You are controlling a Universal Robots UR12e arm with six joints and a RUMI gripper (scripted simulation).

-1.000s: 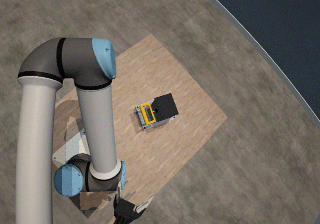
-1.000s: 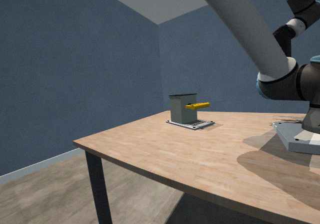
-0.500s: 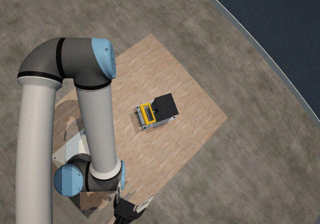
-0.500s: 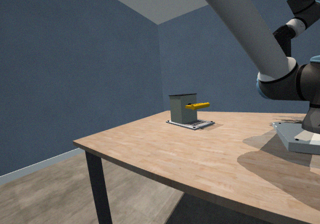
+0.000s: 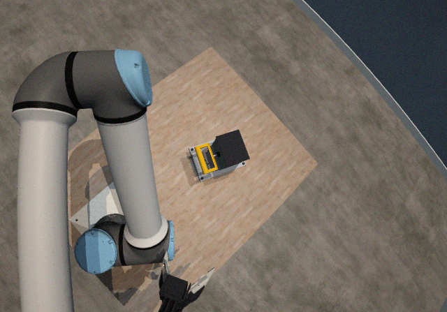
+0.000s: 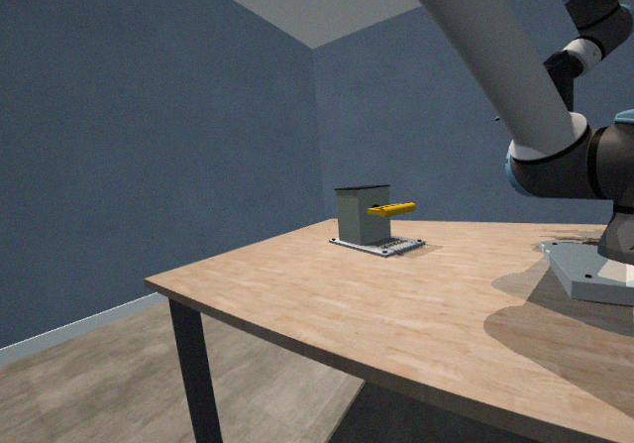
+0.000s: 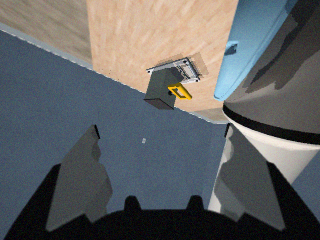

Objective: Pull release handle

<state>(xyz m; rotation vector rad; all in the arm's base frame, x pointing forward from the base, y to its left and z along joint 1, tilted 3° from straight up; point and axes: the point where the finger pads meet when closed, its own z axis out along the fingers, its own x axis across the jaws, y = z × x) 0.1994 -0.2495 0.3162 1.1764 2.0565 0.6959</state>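
Folded arm [image 5: 128,164] carries its end effector [image 7: 162,170] wide open.
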